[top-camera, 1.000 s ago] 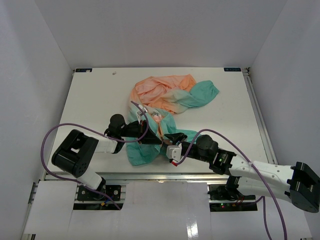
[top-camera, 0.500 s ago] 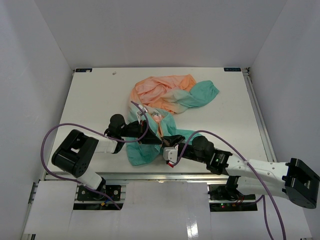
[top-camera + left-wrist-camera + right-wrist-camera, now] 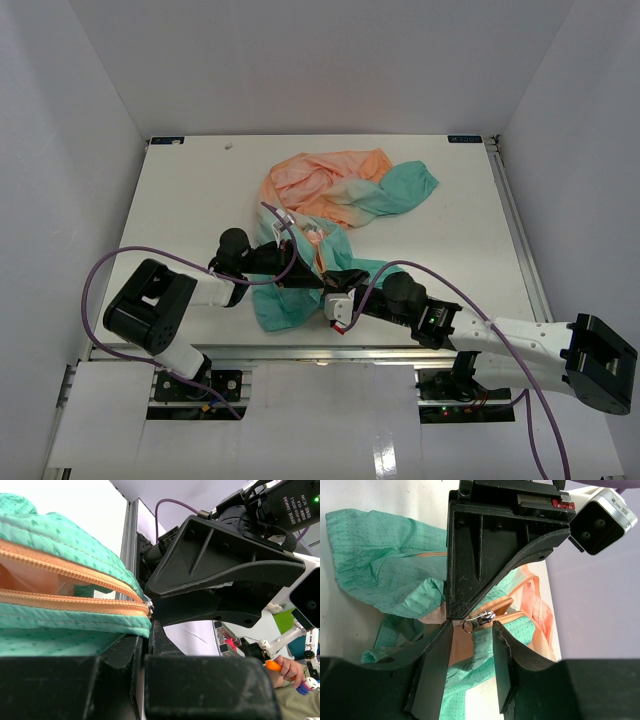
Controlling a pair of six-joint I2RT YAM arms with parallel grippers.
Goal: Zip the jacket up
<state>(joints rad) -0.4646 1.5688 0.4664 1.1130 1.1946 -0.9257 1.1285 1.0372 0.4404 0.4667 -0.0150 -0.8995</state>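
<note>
The jacket (image 3: 330,190) lies crumpled mid-table, peach-orange at the back and teal toward the front. My left gripper (image 3: 312,277) is shut on the teal hem beside the bottom of the orange zipper tape (image 3: 75,602), as the left wrist view (image 3: 147,630) shows. My right gripper (image 3: 335,285) is open. In the right wrist view its fingers (image 3: 434,667) stand on either side of the silver zipper pull (image 3: 480,620), with a gap on each side. The gripper (image 3: 471,627) is right against the left gripper's black body (image 3: 490,545).
The white table (image 3: 200,190) is boxed in by white walls on three sides. A metal rail (image 3: 300,352) runs along the near edge. Purple cables (image 3: 100,275) loop beside both arms. The two grippers are nearly touching.
My right gripper has narrowed its opening, staying about where it was. The left gripper and the jacket have stayed put.
</note>
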